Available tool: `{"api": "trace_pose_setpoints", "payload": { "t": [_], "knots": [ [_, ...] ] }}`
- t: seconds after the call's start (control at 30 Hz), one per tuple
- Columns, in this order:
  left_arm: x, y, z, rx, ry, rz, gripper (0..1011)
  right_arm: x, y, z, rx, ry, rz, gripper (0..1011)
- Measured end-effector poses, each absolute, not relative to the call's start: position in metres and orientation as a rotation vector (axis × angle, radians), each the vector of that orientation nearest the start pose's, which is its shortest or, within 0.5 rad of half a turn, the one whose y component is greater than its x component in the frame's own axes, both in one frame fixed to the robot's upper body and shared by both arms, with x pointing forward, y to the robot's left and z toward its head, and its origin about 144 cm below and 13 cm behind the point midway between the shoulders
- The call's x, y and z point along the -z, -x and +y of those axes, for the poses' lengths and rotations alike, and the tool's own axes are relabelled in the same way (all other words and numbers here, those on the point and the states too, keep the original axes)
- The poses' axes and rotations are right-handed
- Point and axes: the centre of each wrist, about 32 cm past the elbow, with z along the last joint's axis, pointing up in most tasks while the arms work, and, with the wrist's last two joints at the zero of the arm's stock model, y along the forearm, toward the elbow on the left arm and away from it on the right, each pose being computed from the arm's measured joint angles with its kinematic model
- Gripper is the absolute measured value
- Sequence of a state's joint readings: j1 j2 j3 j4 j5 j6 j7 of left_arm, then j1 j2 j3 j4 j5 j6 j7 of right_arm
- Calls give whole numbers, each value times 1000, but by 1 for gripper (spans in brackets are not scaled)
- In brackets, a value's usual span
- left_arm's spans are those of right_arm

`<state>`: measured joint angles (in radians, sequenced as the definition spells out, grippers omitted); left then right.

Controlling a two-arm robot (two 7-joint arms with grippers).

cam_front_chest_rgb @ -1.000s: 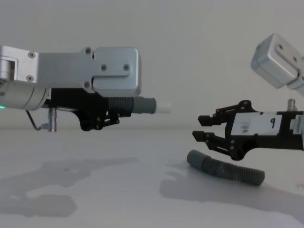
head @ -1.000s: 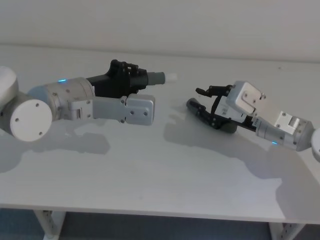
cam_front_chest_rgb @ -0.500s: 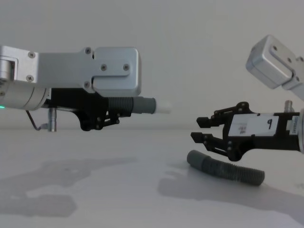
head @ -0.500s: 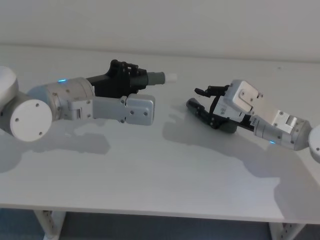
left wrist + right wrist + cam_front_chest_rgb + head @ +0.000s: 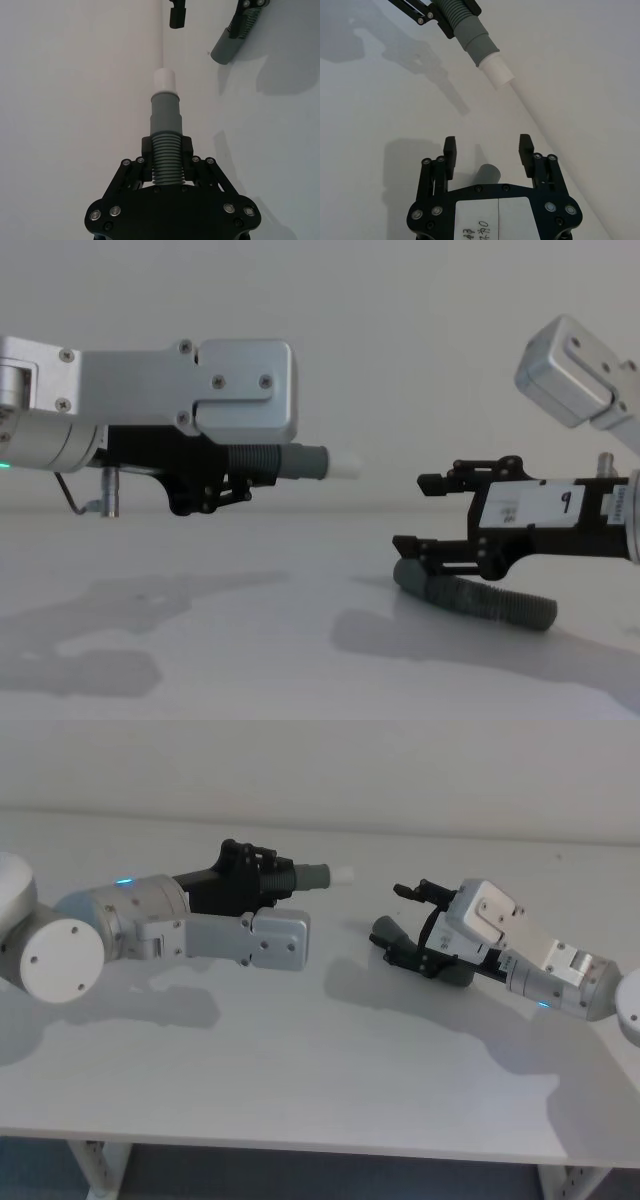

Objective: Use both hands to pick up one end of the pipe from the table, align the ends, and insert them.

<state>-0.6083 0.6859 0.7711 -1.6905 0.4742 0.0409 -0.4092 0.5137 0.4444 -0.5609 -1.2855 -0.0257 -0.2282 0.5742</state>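
Grey short piece (image 5: 165, 115) hung clenched in the left gripper (image 5: 167, 147) above the surface (image 5: 300, 1050). The right gripper (image 5: 488, 145) hung above the long piece (image 5: 490, 602), fingers (image 5: 451, 147) released. Opening seemed underway; staying open above that piece looked next.

Most likely a robotics lab: plain white table (image 5: 300, 1070) against a plain pale wall (image 5: 400, 760), legs (image 5: 100, 1165) at the front corners, left arm (image 5: 130, 920) and right arm (image 5: 550, 970) reaching over it (silver, screwed housings).
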Motion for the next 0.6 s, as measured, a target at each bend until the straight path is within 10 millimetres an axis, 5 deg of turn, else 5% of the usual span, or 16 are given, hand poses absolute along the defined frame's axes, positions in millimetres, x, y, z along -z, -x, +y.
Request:
{"api": "trace_pose_setpoints", "payload": {
  "t": [0.37,0.6],
  "knots": [
    [-1291,-522,216,-530,-788,-1134,320,-1206,-569,-243,548,376,-566,998],
    [-1291,-522,216,-530,-788,-1134,320,-1207,-574,-244,540,387,-564,1001]
  ]
}}
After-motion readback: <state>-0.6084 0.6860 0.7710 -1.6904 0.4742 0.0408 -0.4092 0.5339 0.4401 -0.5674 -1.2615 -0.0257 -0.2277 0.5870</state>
